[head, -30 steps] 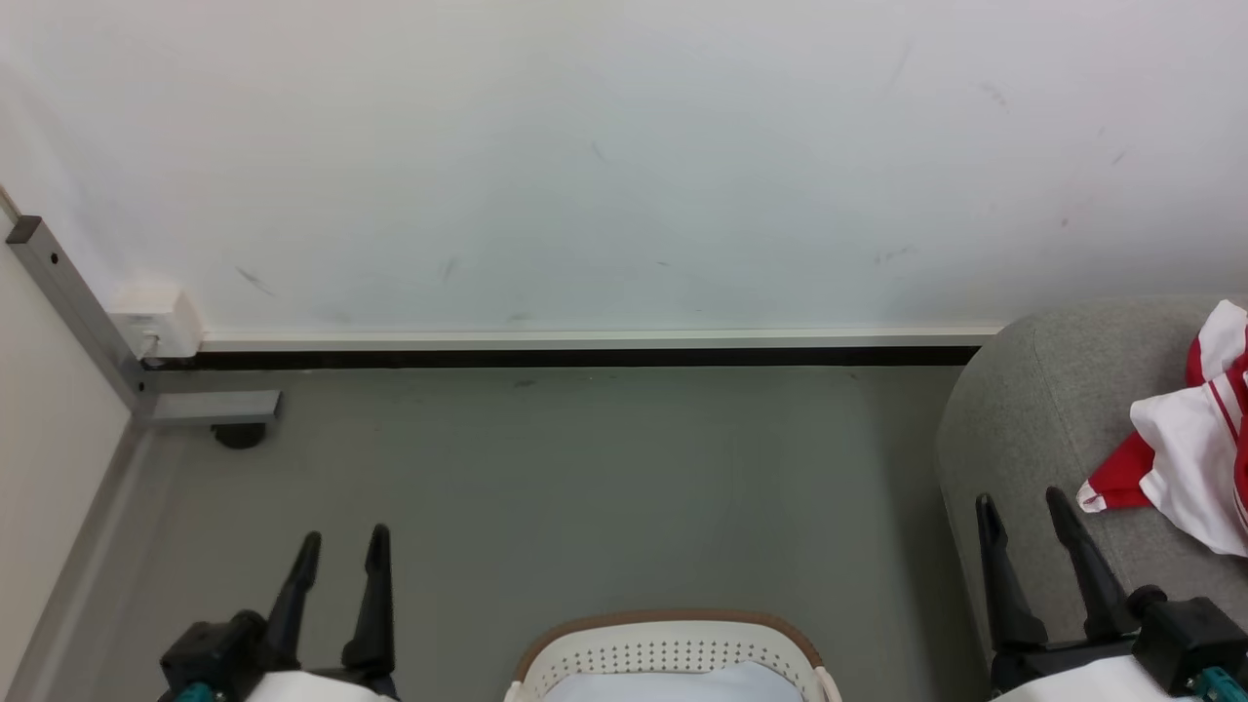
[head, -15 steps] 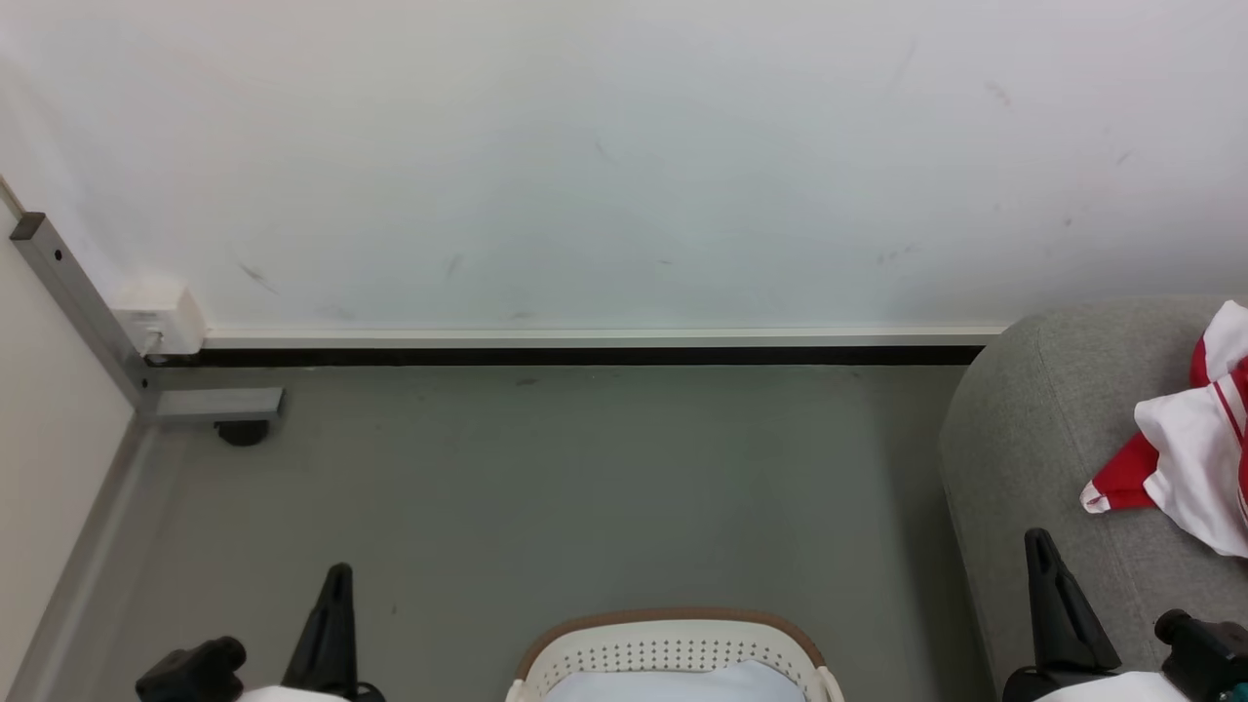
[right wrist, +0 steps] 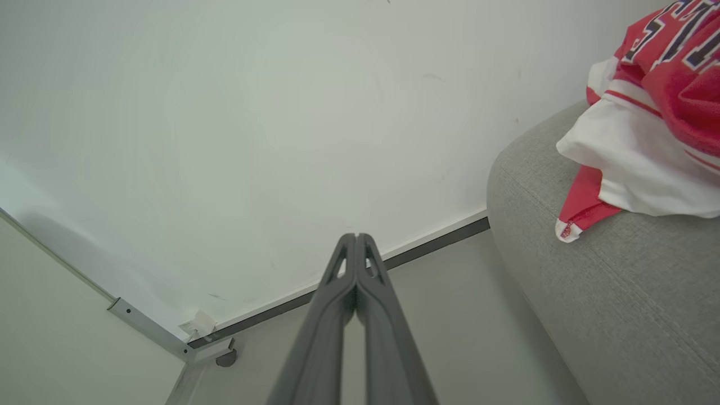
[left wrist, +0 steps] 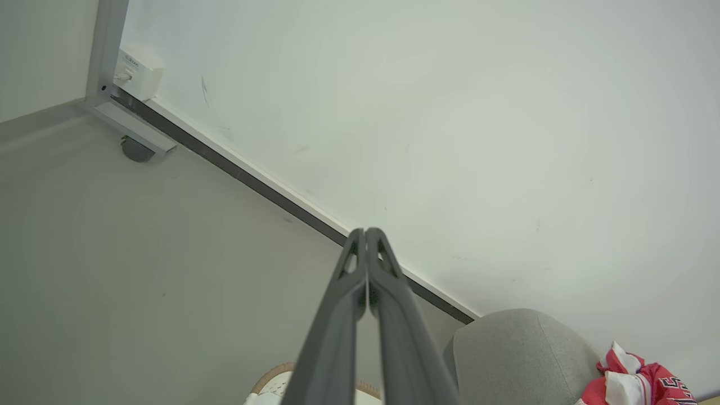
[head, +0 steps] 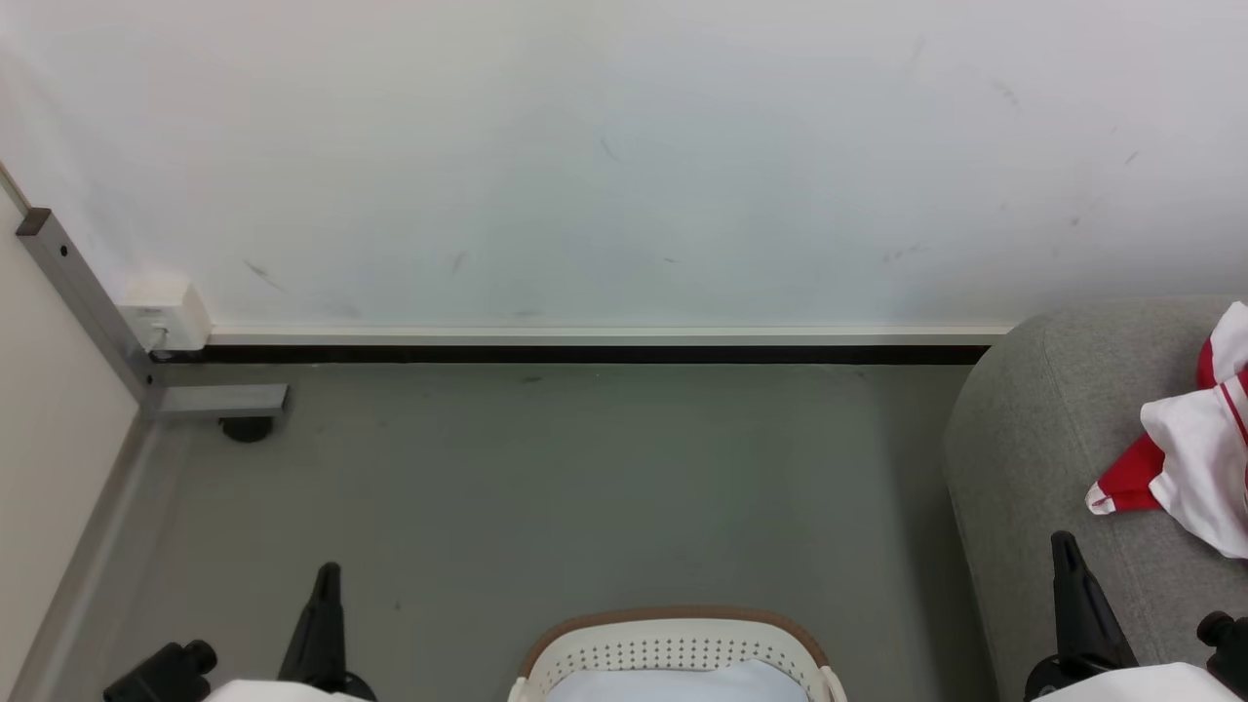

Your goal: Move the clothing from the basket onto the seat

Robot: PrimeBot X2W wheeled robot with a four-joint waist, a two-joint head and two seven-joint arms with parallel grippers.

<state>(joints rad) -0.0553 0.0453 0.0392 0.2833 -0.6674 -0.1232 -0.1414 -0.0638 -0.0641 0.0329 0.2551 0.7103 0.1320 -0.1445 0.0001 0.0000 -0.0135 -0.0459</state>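
The seat (head: 1033, 439) bears clothing (head: 1189, 458); floor (head: 585, 487), seemingly, basket (head: 673, 648).

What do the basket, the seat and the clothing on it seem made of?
The basket looks like matte cream moulded plastic, given its rows of small holes; the brown rim's material is unclear. The seat is grey woven upholstery, showing coarse weave and a seam. The clothing seems thin, soft sports fabric, red and white, judging by limp folds and a stitched hem.

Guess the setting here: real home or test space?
Likely a test room, not a home: bare scuffed wall, metal frame rail in the corner, a grey sofa and laundry basket on plain floor.
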